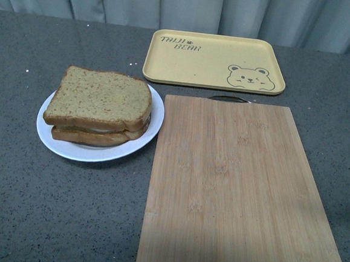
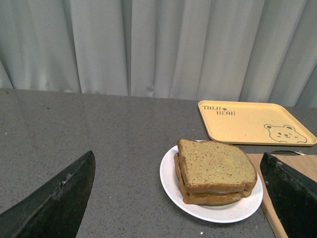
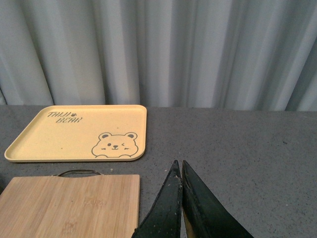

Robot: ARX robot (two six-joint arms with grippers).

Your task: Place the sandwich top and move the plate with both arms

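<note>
On my front feed the sandwich top [image 1: 99, 98] lies on a lower slice [image 1: 83, 137], on the white plate [image 1: 94, 154] at the left of the bench [image 1: 24, 204], just beside the bamboo cutting board [image 1: 237, 184]. The yellow bear tray [image 1: 211, 61] sits farther back. My left pincer [image 2: 178, 155] is spread wide, holding nothing. My right pincer [image 3: 179, 166] is pressed together, empty.

bamboo-grained wooden board [image 1: 237, 190] — matt; plate [image 1: 94, 152] glossy white; speckled stone-like table [image 1: 48, 206] — matt yellow tray [image 1: 214, 61].
</note>
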